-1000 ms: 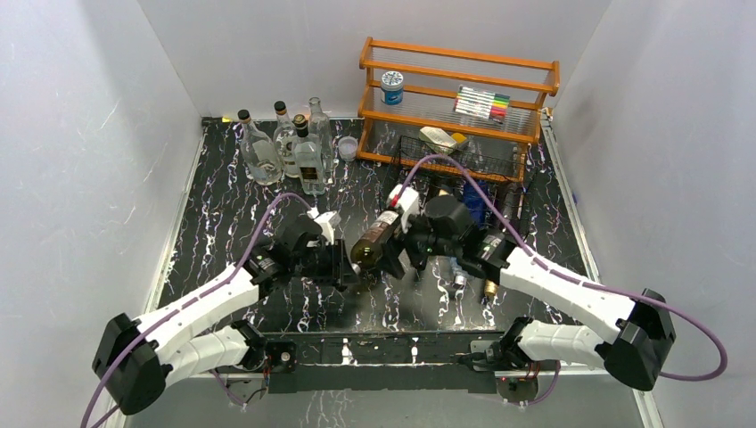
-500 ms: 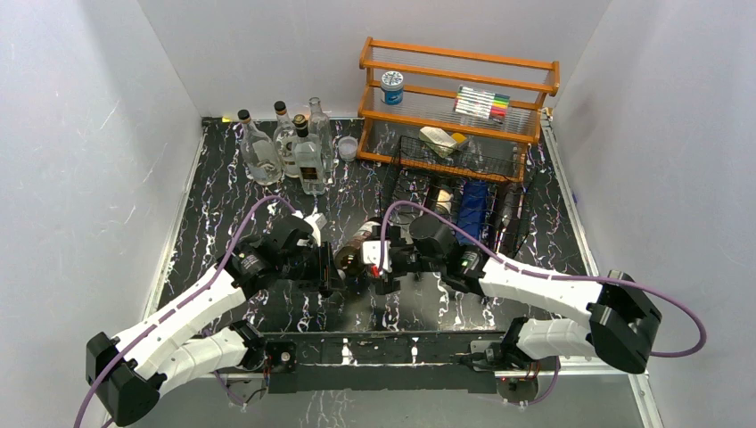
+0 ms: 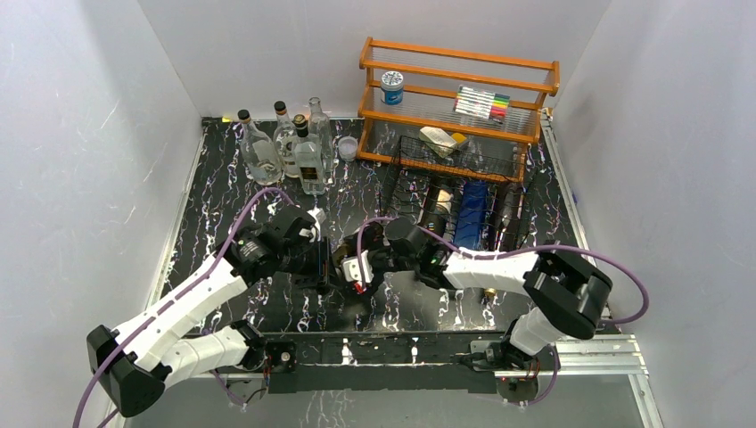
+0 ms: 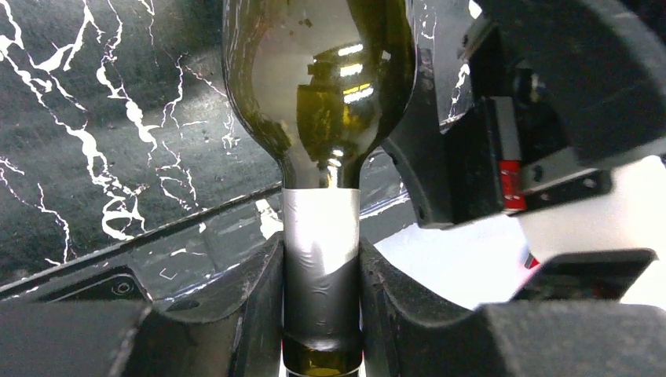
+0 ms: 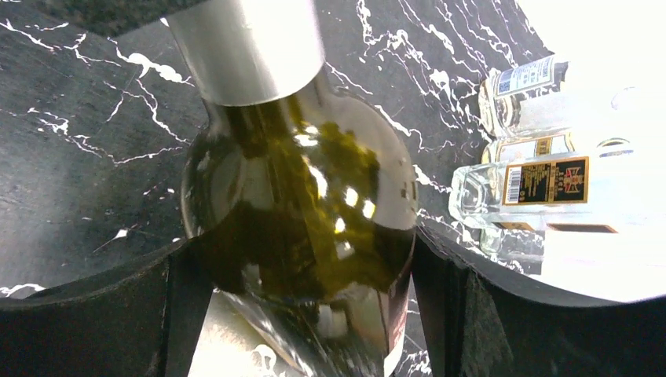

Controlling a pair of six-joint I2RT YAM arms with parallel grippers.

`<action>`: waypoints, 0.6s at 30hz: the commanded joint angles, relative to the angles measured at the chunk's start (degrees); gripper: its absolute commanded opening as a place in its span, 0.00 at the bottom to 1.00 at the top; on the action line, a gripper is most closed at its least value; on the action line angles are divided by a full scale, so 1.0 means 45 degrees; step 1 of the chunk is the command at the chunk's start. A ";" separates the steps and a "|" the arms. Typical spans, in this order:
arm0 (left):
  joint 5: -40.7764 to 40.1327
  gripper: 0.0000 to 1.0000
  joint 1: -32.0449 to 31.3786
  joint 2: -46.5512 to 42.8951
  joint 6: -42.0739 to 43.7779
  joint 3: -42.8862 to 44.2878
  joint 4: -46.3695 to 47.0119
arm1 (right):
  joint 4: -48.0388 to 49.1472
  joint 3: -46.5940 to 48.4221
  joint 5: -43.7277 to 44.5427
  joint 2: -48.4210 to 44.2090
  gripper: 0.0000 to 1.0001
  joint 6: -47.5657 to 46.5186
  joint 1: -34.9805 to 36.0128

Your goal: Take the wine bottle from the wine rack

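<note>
wine bottle (image 3: 346, 260): off the wine rack (image 3: 453, 203), out over the middle of the table (image 3: 205, 241) near its front edge. can't tell if it touches the top
left gripper (image 4: 322, 298): clamped on the foil neck
right gripper (image 5: 306, 290): fingers open on both sides of the fat body
room: bare tabletop to the left, rack close behind-right
rack bottles (image 3: 472, 209): three in slots
clear bottles (image 3: 308, 159): four, back-left, close together

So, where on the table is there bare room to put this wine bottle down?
Bare table lies left, in front of the clear bottles, and in a strip between them and the wine rack. The back right is crowded: rack and orange shelf.
</note>
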 commanded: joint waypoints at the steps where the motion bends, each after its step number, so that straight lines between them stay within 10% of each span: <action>1: 0.0303 0.00 0.0019 0.0016 0.0089 0.1080 -0.0708 | 0.2316 0.0420 -0.0548 0.0592 0.98 -0.0607 0.0118; 4: 0.0152 0.02 0.0021 0.0450 0.0234 0.1734 -0.1043 | 0.3894 -0.0068 -0.0246 0.0721 0.93 -0.0447 0.0126; 16: -0.1306 0.97 0.0021 -0.0436 0.0766 0.2312 0.1847 | 1.1031 -0.2425 0.0538 0.1403 0.46 0.5605 0.0060; 18: -0.1820 0.98 0.0016 -0.0820 0.0907 0.2140 0.2835 | 1.1853 -0.2513 0.0754 0.1687 0.44 0.6304 -0.0087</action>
